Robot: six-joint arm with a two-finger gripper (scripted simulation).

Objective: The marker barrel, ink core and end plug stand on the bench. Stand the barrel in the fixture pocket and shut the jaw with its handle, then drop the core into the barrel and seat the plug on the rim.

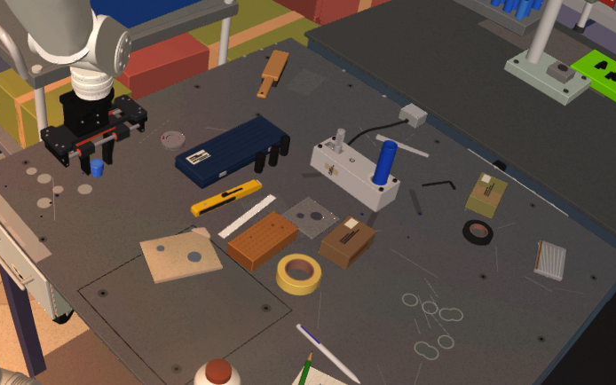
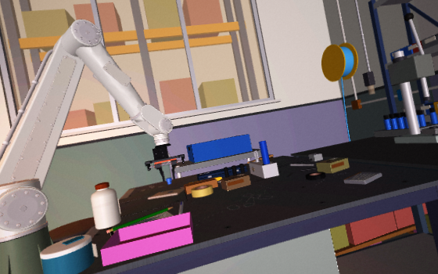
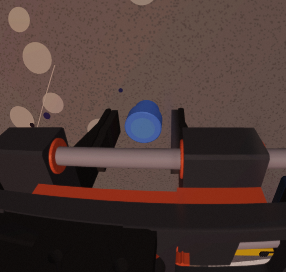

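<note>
The ink core is hidden from me; only the blue barrel (image 1: 384, 163) shows, standing in the pocket of the white fixture (image 1: 354, 173) near the bench's middle, with the fixture's grey handle (image 1: 339, 140) upright at its far end. The small blue end plug (image 1: 96, 167) stands on the bench at the far left, and my gripper (image 1: 95, 163) is lowered around it with its fingers open on either side of the plug (image 3: 144, 121). The plug rests on the bench surface.
A navy case (image 1: 231, 150) lies between gripper and fixture, with black cylinders (image 1: 272, 153) at its end. A yellow knife (image 1: 225, 197), wooden block (image 1: 262, 240), tape roll (image 1: 299, 273) and cardboard box (image 1: 347, 241) crowd the middle. The bench's left edge is close to the gripper.
</note>
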